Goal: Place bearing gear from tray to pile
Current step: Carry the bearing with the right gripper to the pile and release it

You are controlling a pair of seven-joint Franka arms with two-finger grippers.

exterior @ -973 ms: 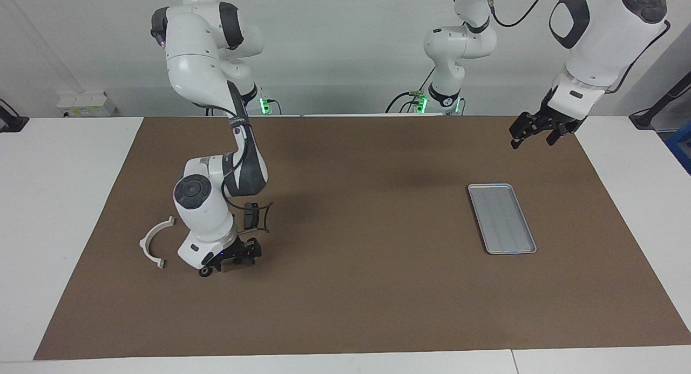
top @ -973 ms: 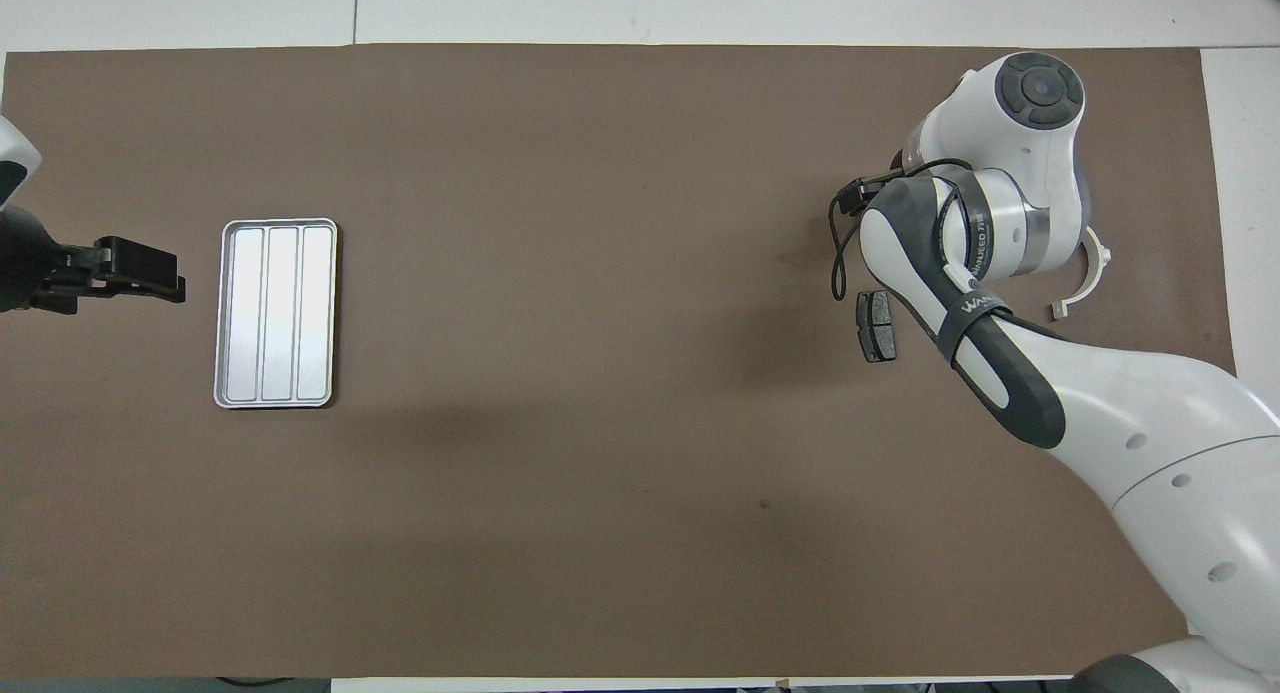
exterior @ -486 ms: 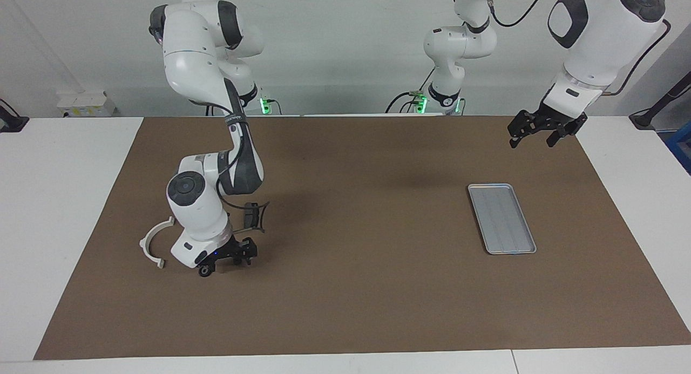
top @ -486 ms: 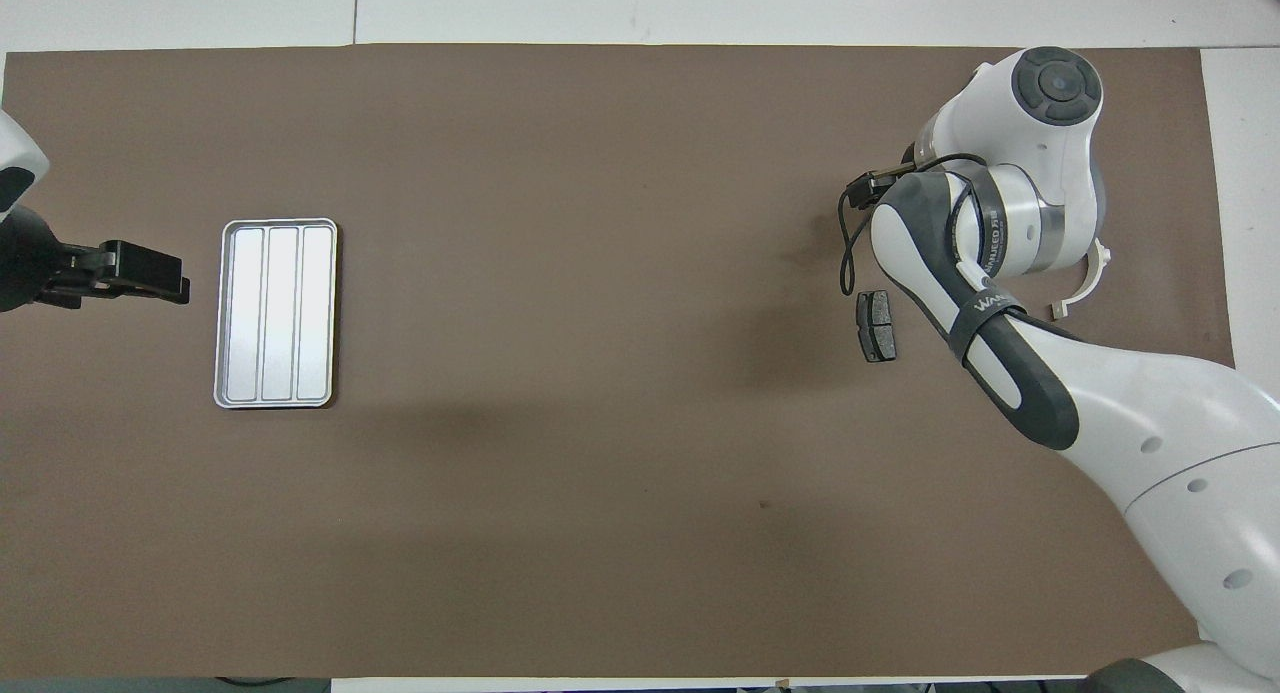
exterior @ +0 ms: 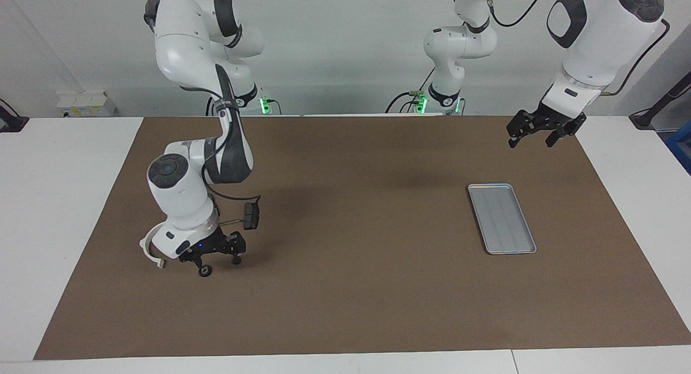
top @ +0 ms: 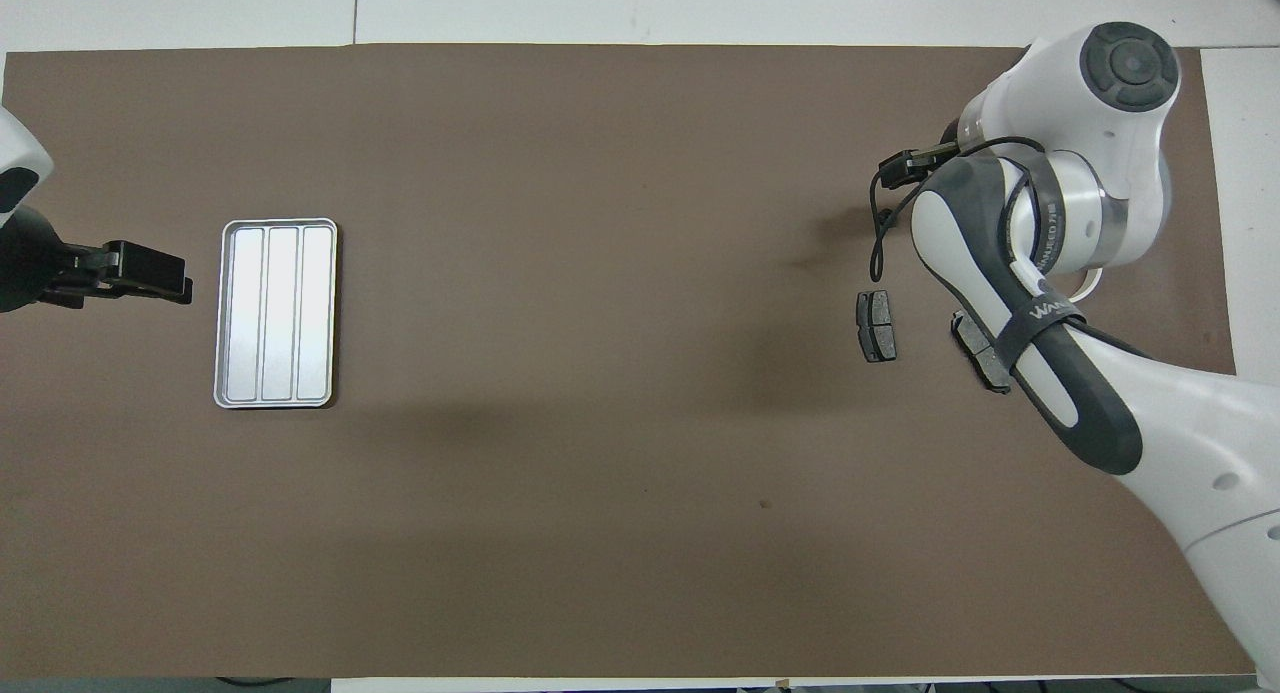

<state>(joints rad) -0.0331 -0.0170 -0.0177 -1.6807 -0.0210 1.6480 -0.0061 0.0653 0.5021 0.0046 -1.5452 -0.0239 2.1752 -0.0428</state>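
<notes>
The bearing gear (exterior: 204,271), a small black ring, lies on the brown mat beside the white half-ring (exterior: 147,248). It is hidden under the arm in the overhead view. My right gripper (exterior: 211,259) hangs open just above it, not touching it. Two dark brake pads (top: 876,325) (top: 980,351) lie close by, the second partly under the right arm. The silver tray (exterior: 502,217) (top: 275,313) is empty, toward the left arm's end of the table. My left gripper (exterior: 530,141) (top: 150,273) waits open in the air beside the tray.
The brown mat (exterior: 351,287) covers most of the white table (exterior: 65,201). The right arm's forearm (top: 1010,303) and its loose black cable (top: 880,233) hang over the pile.
My right gripper has lifted slightly and shifted toward the right arm's end of the table. The gear stays where it was on the mat. The second brake pad has come into sight from above.
</notes>
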